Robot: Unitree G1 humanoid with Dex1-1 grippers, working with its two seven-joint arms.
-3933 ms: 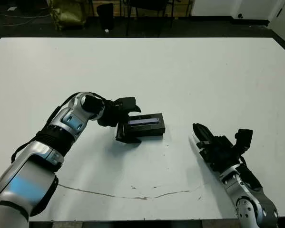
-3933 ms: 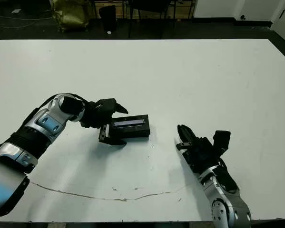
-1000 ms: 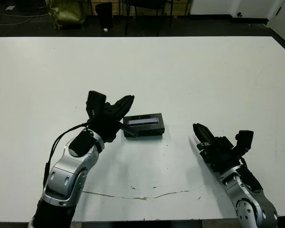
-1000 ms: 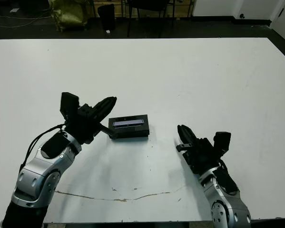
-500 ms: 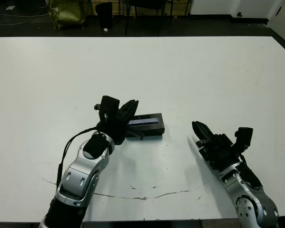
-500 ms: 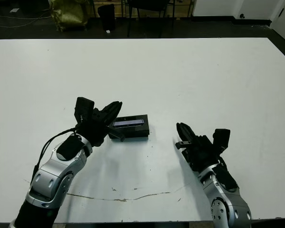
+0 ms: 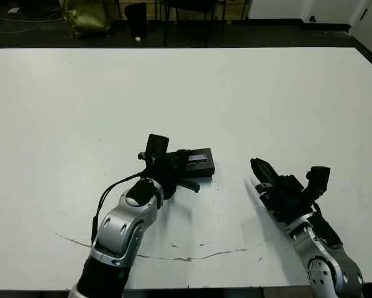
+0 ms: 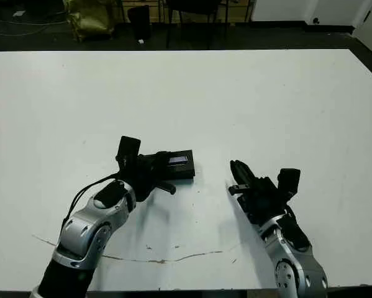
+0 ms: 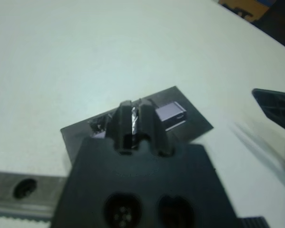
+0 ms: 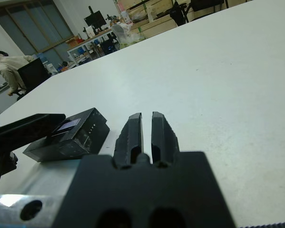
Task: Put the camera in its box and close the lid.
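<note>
White tabletop [image 7: 285, 93] everywhere I look, so loads of open room: the whole far half is bare, and the far edge, with the dark floor beyond it, is well away from the action. Near edge is just below both arms.

Lid [image 7: 200, 160] is sitting on the box [image 10: 78, 142], stripe up, roughly centre of the table and a bit toward the near side. Camera itself I can't see.

My left arm comes in from the near left, elbow bent, forearm angling up to the right. Left gripper [image 7: 181, 169] is over the left end of the lid, fingers pressed together with nothing between them; whether they actually touch the lid I can't tell.

Right gripper [image 7: 260, 172] is well apart to the right of the box, low over the table, pointing far-left, fingers nearly closed on nothing.

Left wrist view shows the closed fingers [image 9: 143, 118] covering the stripe's middle. Right wrist view gives the box's side wall, plus a person [image 10: 6, 66] seated beyond the table.
</note>
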